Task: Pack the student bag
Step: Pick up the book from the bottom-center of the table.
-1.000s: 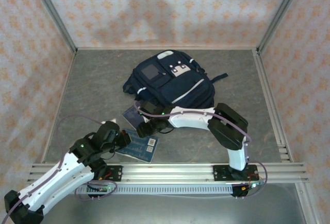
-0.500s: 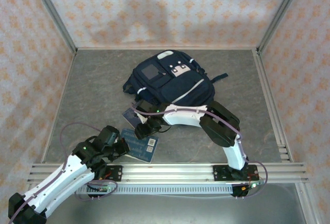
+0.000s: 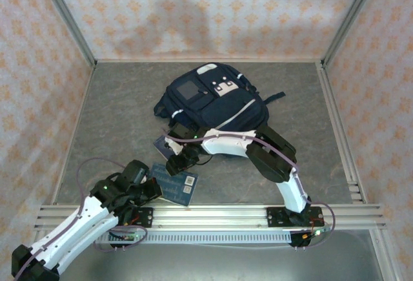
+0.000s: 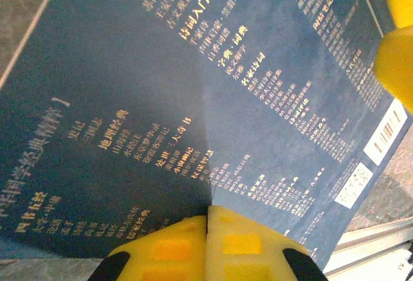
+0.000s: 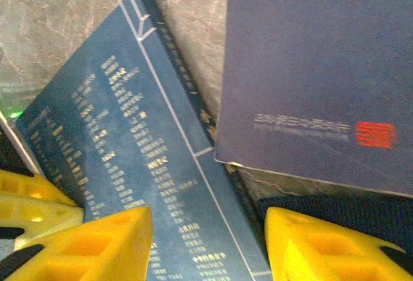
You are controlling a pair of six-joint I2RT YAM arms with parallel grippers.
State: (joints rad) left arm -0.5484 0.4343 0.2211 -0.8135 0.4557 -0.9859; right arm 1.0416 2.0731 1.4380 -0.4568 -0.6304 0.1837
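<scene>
Packing barely begun — the student bag lies beyond the right claw, whose jaws are half open over a blue book and a darker booklet on the surface, while the left claw pinches that book's near edge.

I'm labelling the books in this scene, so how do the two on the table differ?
The blue book with gold text has columns of gold characters and white barcode stickers; the plain navy book bears only a faint title line and a red mark. The blue book lies nearer the arms' bases, with the left gripper at its edge; the plain navy book lies by the student bag. Both are dark blue and lie flat on the table.
</scene>
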